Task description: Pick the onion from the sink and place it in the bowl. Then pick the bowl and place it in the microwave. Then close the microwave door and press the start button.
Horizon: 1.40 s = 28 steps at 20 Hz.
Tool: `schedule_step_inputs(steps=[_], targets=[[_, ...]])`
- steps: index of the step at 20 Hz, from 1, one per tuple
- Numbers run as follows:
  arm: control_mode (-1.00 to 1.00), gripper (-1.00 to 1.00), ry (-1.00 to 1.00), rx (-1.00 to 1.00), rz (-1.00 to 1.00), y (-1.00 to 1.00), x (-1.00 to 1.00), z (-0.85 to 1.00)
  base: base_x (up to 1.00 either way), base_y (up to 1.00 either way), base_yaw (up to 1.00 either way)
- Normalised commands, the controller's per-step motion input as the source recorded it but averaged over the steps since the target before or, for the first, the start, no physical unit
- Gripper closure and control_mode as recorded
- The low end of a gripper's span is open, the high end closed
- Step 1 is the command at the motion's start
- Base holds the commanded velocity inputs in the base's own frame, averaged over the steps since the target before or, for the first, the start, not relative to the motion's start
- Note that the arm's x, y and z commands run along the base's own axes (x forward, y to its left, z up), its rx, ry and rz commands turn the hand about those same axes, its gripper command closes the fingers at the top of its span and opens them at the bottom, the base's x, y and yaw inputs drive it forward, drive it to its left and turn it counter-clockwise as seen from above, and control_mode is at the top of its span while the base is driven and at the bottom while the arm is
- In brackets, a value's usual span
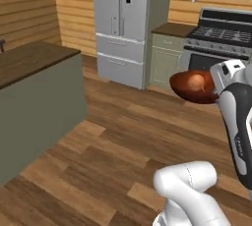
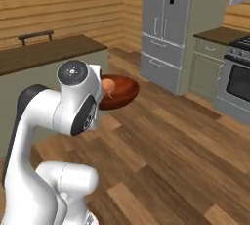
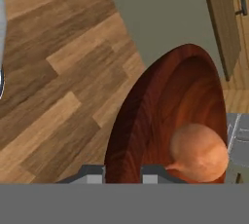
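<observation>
Onion point(image 3: 200, 152) is in, your fingers point(image 3: 96, 173) pinch the bowl point(image 3: 160, 121) rim mid-frame; microwave, door, start remain.

Open wood floor point(image 1: 123, 141) lies wide ahead. The island point(image 1: 34, 97) blocks the left; fridge point(image 1: 123, 23) and stove point(image 1: 216, 38) wall the far side.

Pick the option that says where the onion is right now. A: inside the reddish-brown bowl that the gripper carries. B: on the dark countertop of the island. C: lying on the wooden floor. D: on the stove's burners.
A: the onion rests inside the bowl, whose rim sits between the fingertips of the gripper in the hand view; both base views show the bowl held in the air above the wooden floor.
</observation>
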Motion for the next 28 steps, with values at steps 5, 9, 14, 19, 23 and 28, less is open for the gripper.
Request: schedule_step_inputs(steps=[5, 9, 14, 19, 23, 28], targets=[[1.0, 1.0, 0.0, 0.0, 0.0, 0.0, 0.0, 0.0, 1.0, 0.01, -0.13], [1.0, 1.0, 0.0, 0.0, 0.0, 0.0, 0.0, 0.0, 0.99, -0.15, -0.18], [1.0, 1.0, 0.0, 0.0, 0.0, 0.0, 0.0, 0.0, 0.88, -0.26, -0.48], [1.0, 1.0, 0.0, 0.0, 0.0, 0.0, 0.0, 0.0, 0.77, 0.0, -0.59], [1.0, 1.0, 0.0, 0.0, 0.0, 0.0, 0.0, 0.0, 0.95, -0.01, -0.5], [1.0, 1.0, 0.0, 0.0, 0.0, 0.0, 0.0, 0.0, 1.0, 0.09, -0.27]])
